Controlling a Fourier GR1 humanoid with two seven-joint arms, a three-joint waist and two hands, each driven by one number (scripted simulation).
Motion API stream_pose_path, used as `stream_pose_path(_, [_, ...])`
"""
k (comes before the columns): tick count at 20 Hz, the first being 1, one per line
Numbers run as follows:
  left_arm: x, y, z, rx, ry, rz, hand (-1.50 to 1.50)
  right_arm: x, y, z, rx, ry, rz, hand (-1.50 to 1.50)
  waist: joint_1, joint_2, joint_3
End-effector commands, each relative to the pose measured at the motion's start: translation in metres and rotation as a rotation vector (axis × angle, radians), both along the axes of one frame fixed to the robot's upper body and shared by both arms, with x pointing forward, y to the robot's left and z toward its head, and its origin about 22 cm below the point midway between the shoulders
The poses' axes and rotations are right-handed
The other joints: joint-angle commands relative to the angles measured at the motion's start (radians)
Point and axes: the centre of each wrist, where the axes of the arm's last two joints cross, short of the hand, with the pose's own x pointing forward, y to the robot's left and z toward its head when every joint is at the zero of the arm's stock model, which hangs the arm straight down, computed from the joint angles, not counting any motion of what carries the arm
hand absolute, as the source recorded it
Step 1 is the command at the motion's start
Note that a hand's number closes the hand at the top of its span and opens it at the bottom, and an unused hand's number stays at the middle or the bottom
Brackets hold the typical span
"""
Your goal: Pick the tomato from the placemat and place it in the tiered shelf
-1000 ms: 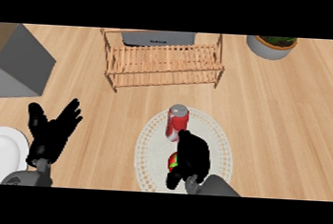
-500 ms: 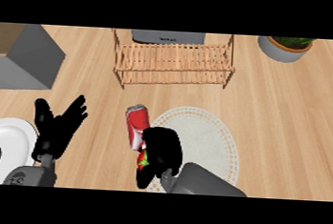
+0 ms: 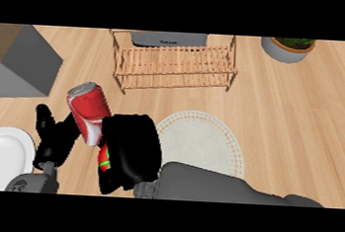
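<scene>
The tiered shelf [image 3: 174, 63] stands well beyond the placemat [image 3: 203, 142], and the head view shows the right hand [image 3: 133, 150] curled round the tomato [image 3: 104, 160] – only a red-and-green sliver peeks out – just left of the mat, seemingly for carrying. A tilted soda can [image 3: 88, 112] seems to touch that hand – a likely snag. The left hand [image 3: 54, 140] rests open, fingers up, beside a white plate [image 3: 6, 144].

place: kitchen counter
surface: light wood-plank counter top [image 3: 300, 110]
landmark: wooden tiered shelf [image 3: 174, 68], far centre
behind shelf: grey appliance [image 3: 168, 39], partly hidden
right of shelf: potted plant [image 3: 289, 49]
near side of shelf: round woven placemat [image 3: 203, 142]
near-left of shelf: red drink can [image 3: 88, 111], white plate [image 3: 10, 141]
left of shelf: grey box [image 3: 21, 65]
</scene>
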Motion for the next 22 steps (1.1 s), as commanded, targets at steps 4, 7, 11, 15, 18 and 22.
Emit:
stream_pose_path(4, [-0.003,0.007,0.000,-0.002,0.020,0.031,0.00,-0.021,0.010,0.085,0.110,-0.150,-0.152,1.50,-0.032,-0.010,0.000])
stream_pose_path(7, [-0.013,0.023,0.001,-0.002,0.020,0.017,0.00,-0.012,0.010,0.126,0.112,-0.203,-0.206,1.50,-0.028,-0.011,0.000])
stream_pose_path(11, [-0.010,0.019,0.009,0.007,0.005,0.032,0.00,-0.002,0.006,0.173,0.122,-0.227,-0.247,1.50,-0.031,-0.008,0.000])
stream_pose_path(15, [-0.003,0.012,0.014,0.006,0.002,0.030,0.00,0.017,-0.006,0.203,0.162,-0.223,-0.283,1.50,-0.031,-0.003,0.001])
stream_pose_path(18, [0.003,0.009,0.010,-0.003,-0.007,0.017,0.00,0.043,-0.021,0.225,0.187,-0.232,-0.322,1.50,-0.031,0.002,0.000])
stream_pose_path(22, [-0.006,0.017,0.003,-0.006,0.006,0.023,0.00,0.067,-0.030,0.235,0.208,-0.250,-0.374,1.50,-0.024,0.004,0.000])
